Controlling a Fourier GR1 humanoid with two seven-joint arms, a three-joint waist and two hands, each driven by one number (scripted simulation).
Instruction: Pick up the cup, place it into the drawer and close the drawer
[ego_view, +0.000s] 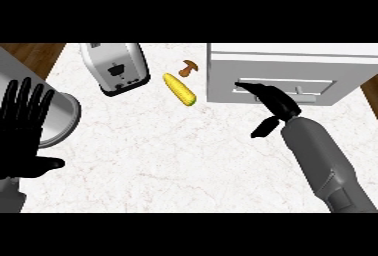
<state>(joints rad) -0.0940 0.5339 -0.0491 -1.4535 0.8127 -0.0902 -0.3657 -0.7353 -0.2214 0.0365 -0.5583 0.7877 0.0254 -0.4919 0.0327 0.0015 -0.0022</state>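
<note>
Ok so far left, the left hand is just parked at the edge, fingers straight up and spread, thumb out to the side, holding nothing. Right behind it is a big grey round container, partly covered by the hand; honestly can't tell if that's the cup, and nothing else here reads as one to me. Moving over the white marbled counter: a silver toaster at the back, then a yellow corn cob lying at a slant, with a little brown mushroom just beyond it. On the right is the white drawer box, front panel facing the robot. The right hand has its fingers stretched out with the tips on that front by the handle, thumb hanging down apart from them, nothing gripped.
</note>
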